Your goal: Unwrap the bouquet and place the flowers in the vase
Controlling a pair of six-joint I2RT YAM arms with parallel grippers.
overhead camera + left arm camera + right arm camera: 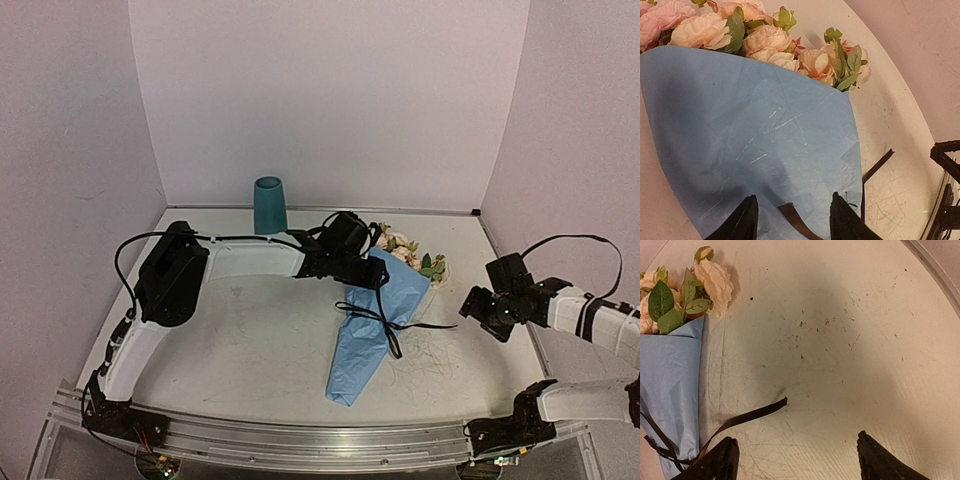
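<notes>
i'm untying the bouquet (375,300) | left gripper (792,200) half-open, right gripper (796,437) wide, both empty | next: pinching ribbon (765,408) at right's 9 o'clock

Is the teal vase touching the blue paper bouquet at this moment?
Apart. The top view shows the vase standing well left of the bouquet, with table showing between them.

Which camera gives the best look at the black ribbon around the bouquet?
The top view: it shows the ribbon tied round the bouquet, with one loose end on the table and the other over the blue paper. The right wrist view shows only one loose end and part of the knot; the left wrist view shows short bits.
</notes>
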